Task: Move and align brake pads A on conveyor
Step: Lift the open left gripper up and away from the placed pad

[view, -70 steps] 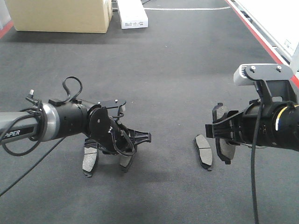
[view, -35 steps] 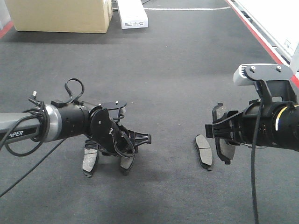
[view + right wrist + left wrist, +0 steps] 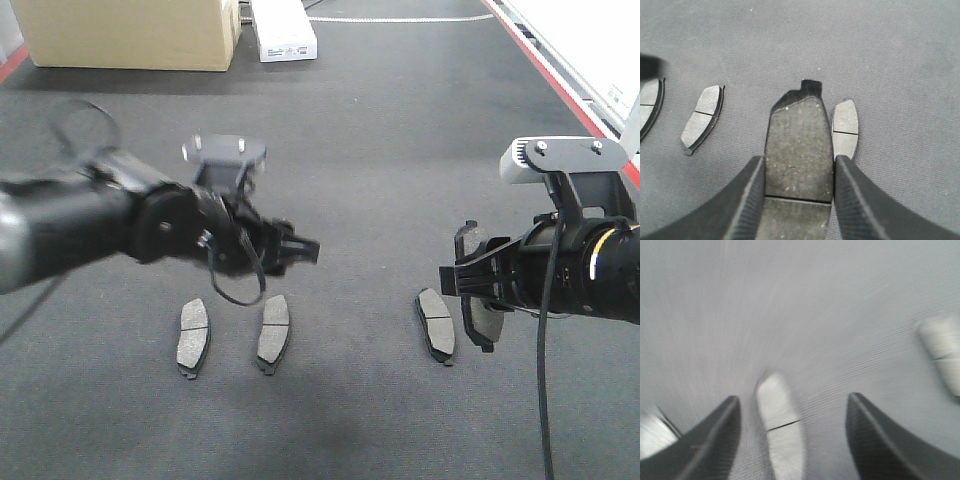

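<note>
My right pincer [image 3: 799, 165] pinches the fourth brake pad [image 3: 799, 135]; my left pincer [image 3: 790, 440] hangs spread, empty. I'd lower the pad onto the conveyor [image 3: 380, 120] beside the third pad [image 3: 435, 323], grooves matching.

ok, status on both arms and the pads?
Left gripper open, empty, above the belt. Right gripper shut on a brake pad. Three pads flat on the conveyor. Nothing obstructing.

Left arm [image 3: 90, 225] is smeared with motion blur in the front view, and its wrist view is blurred too, a brake pad [image 3: 650, 432] at 8 o'clock cut by the frame edge. In the right wrist view, the held pad [image 3: 799, 150] hides part of the pad [image 3: 845, 127] lying at its 3 o'clock, and another pad [image 3: 649, 105] at 9 o'clock runs off the edge.
</note>
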Robot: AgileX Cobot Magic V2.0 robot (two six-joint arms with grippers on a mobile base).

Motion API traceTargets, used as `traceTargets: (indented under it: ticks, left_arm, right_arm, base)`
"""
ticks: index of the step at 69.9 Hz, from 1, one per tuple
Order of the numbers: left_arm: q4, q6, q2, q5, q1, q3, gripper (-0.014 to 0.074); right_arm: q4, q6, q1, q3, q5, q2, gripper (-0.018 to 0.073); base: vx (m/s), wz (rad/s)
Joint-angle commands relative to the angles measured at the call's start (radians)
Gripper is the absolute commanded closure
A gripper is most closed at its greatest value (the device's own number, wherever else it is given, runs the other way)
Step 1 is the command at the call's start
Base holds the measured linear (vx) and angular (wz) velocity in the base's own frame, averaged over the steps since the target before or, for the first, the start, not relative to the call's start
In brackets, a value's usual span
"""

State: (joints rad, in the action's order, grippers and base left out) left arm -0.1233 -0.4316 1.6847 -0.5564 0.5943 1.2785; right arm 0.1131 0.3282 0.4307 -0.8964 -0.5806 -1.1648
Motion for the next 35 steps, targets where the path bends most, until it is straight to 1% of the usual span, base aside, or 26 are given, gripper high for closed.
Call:
traceTargets:
  ticks: [1, 6, 15, 22, 30, 35]
  left_arm:
    - [-0.071, -0.004, -0.120, 0.014, 0.024, 0.031, 0.0259]
    - [-0.091, -0.004, -0.162, -0.008, 0.027, 0.031, 0.0312]
    - [-0.099, -0.004, -0.229, -0.035, 0.029, 0.017, 0.0428]
    - [-0.098, -0.004, -0.297, 0.020, 0.035, -0.048, 0.0514]
    - [-0.096, -0.004, -0.396, 0.100, 0.036, -0.183, 0.0605]
    - [-0.097, -0.004, -0.463, 0.137, 0.036, -0.265, 0.0605]
  right_arm:
    - [0.008, 0.000, -0.002, -0.031, 0.070, 0.024, 0.0466]
    - [0.008, 0.000, -0.002, -0.031, 0.070, 0.024, 0.0466]
    - [0.008, 0.000, -0.002, -0.031, 0.070, 0.024, 0.0466]
    - [0.008, 0.000, -0.002, -0.031, 0.070, 0.024, 0.0466]
    - [0.008, 0.000, -0.002, -0.031, 0.070, 0.024, 0.0466]
    - [0.008, 0.000, -0.002, -0.031, 0.070, 0.024, 0.0466]
  base:
    - [0.00, 0.00]
    - [0.00, 0.00]
    - [0.00, 0.00]
    - [0.00, 0.00]
    - [0.00, 0.00]
    - [0.00, 0.00]
